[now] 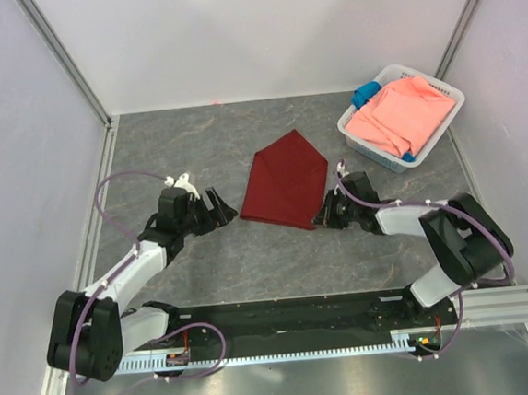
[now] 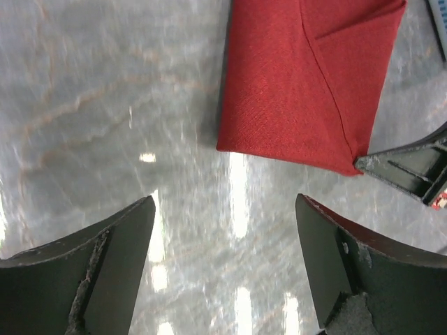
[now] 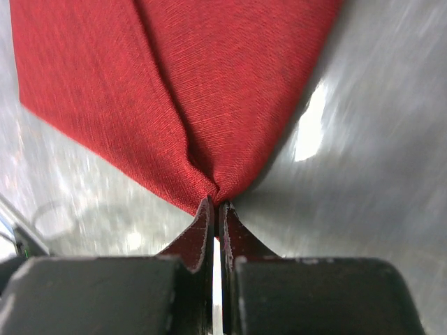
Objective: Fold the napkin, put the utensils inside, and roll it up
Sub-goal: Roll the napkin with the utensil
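Folding's the step, I reckon: my right gripper (image 3: pixel 216 209) is pinched tight on the near corner of the napkin (image 1: pixel 286 182), which lies flat on the counter (image 1: pixel 167 150). Left gripper (image 2: pixel 225 202) gapes empty just beside it. Next, I'd drag the napkin by that corner toward the near side.

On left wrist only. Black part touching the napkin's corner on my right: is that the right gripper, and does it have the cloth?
Observer: Yes. The right wrist view shows the right gripper shut on the napkin, with the corner pinched between its fingers.
Operator: Anything else on the table outside my view?
Observer: In the top view, a white basket sits at the far right, holding a salmon-pink cloth and a blue cloth.
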You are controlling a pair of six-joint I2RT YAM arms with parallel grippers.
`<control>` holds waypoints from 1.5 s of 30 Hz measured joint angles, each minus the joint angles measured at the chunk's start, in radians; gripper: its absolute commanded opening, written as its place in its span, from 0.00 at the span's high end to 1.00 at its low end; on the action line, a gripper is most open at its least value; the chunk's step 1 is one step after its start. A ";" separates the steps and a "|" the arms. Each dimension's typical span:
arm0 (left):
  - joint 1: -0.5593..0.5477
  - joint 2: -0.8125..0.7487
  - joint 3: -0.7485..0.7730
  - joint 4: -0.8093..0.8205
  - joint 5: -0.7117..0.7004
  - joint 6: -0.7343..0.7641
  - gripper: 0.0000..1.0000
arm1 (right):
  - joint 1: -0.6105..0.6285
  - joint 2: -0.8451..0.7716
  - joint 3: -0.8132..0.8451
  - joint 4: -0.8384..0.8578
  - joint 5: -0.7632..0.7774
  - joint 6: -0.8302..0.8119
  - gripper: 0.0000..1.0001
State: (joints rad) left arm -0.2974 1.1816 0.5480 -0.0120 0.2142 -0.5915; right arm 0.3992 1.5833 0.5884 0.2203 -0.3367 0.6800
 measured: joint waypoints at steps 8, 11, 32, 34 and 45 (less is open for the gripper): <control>0.000 -0.166 -0.172 0.000 0.045 -0.048 0.16 | 0.117 -0.208 -0.166 -0.076 0.022 0.036 1.00; -0.011 -0.196 -0.204 0.000 0.059 -0.055 0.17 | 0.147 -0.286 -0.229 -0.084 0.031 0.067 1.00; -0.155 0.024 -0.233 0.202 0.129 -0.116 0.34 | 0.169 -0.488 -0.332 -0.169 0.097 0.119 1.00; -0.161 0.044 -0.234 0.231 0.134 -0.128 0.35 | 0.169 -0.486 -0.332 -0.167 0.097 0.121 1.00; -0.169 0.115 -0.242 0.325 0.142 -0.160 0.49 | 0.171 -0.486 -0.334 -0.161 0.099 0.121 1.00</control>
State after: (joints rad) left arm -0.4667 1.2968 0.3058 0.3134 0.3557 -0.7517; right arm 0.5705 1.0969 0.2546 0.0593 -0.2379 0.8009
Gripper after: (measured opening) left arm 0.525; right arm 0.018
